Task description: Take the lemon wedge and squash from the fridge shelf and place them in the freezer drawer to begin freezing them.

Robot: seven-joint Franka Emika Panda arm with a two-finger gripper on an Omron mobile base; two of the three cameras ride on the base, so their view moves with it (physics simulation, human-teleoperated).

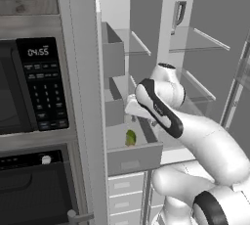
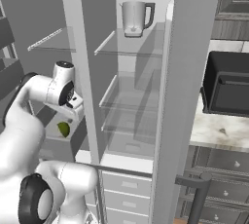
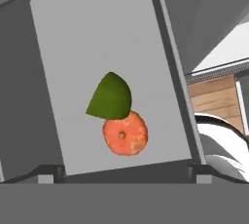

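— Where are the two pieces right now?

— The squash is lying on the floor of the freezer drawer (image 3: 53, 72), and the lemon wedge is still dropping above it. The lemon wedge (image 3: 111, 98) is showing green here, and the squash (image 3: 125, 133) is lying below it.

— And the arm?

— It is reaching over the open drawer, hand pointing down into it. From the side, the wedge (image 1: 130, 137) is peeking out beside the wrist.

— Is the gripper holding anything?

— Nothing is sitting between the fingers, but I cannot tell how far apart they are standing.

— Anything else?

— A jug (image 2: 135, 18) is standing on an upper shelf.
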